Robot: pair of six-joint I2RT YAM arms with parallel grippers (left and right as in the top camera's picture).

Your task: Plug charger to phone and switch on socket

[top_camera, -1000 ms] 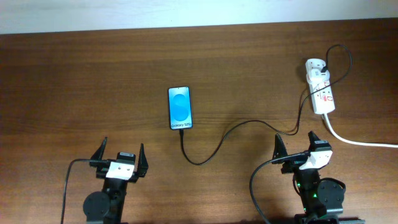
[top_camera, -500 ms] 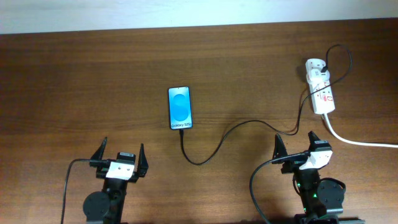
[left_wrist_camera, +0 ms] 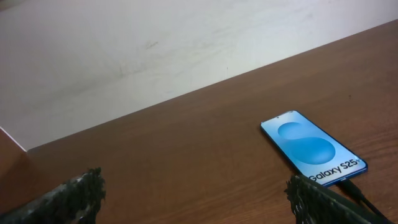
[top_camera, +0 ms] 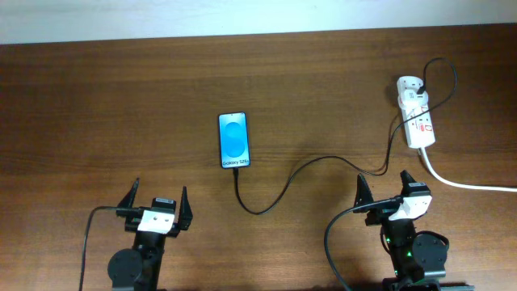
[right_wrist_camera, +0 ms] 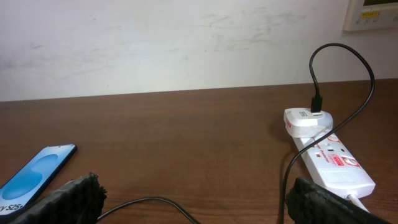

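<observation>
At upper centre of the overhead view, the phone point(top_camera: 233, 141) lies flat on the brown table point(top_camera: 121, 105), screen up, bright blue with a darker circle and a white strip reading "Galaxy S25" along its lower edge

Charger point(top_camera: 283, 184), a thin black cable, meets the phone's lower edge, dips in a loop below it, then runs right across the table and up to the white adapter point(top_camera: 409, 87) at upper right, arching in a loop over it. Left wrist view shows the plug tip right at the phone's bottom edge; cannot tell if it is fully seated

Socket point(top_camera: 422, 126), a white strip with red marks, lies at upper right of the frame with the adapter plugged in at its far end. A thick white cord point(top_camera: 464, 184) leaves its near end and goes off the right edge. Switch position too small to tell

Left claw point(top_camera: 160, 189) sits at lower left, jaws spread wide, holding nothing, well apart from the phone, which is up and to its right. Its dark fingers point(left_wrist_camera: 71, 198) frame the bottom corners of the left wrist view

Right claw point(top_camera: 383, 178) sits at lower right, jaws also spread wide and empty, below the socket, with the cable passing just above its fingertips
</observation>
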